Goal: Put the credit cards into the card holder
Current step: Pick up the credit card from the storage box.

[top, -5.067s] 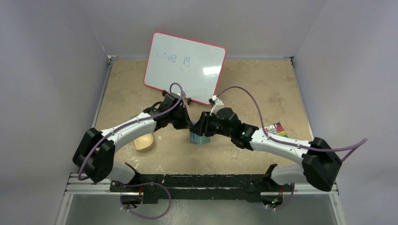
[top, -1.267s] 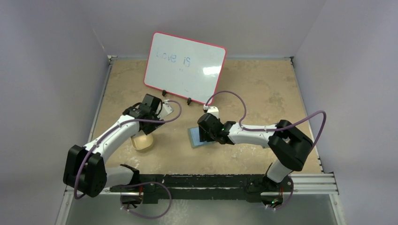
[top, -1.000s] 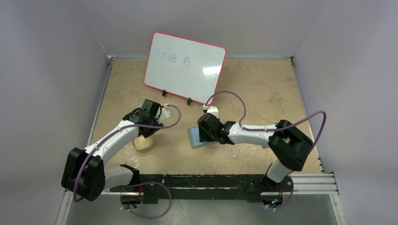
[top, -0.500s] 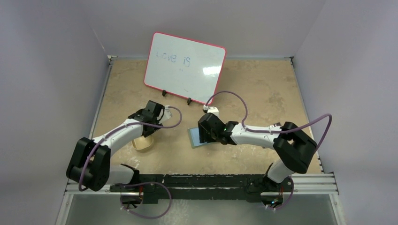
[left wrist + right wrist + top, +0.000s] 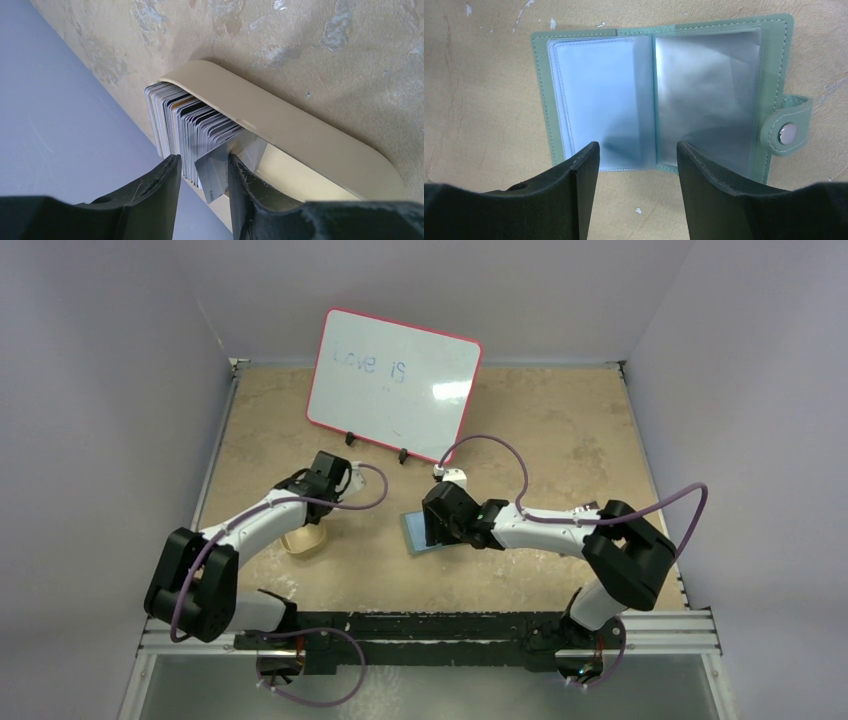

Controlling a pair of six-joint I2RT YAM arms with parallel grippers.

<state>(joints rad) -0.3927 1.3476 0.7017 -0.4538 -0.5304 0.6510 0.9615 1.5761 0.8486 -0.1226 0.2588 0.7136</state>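
Several credit cards stand on edge in a beige tray. My left gripper reaches into the tray's end, its jaws apart around a few of these cards. One pale card tilts against the right finger. In the top view the left gripper sits over the tray. The sage-green card holder lies open flat, clear pockets up, snap tab at the right. My right gripper hovers open just above its near edge, holding nothing. From above, the right gripper covers part of the card holder.
A pink-framed whiteboard leans at the back on two small black feet. The grey side wall runs close beside the tray on the left. Purple cables loop over both wrists. The tan tabletop ends at a metal rail in front.
My left gripper has dropped into the tray and its jaws have opened around some cards. The right gripper has stayed over the open card holder.
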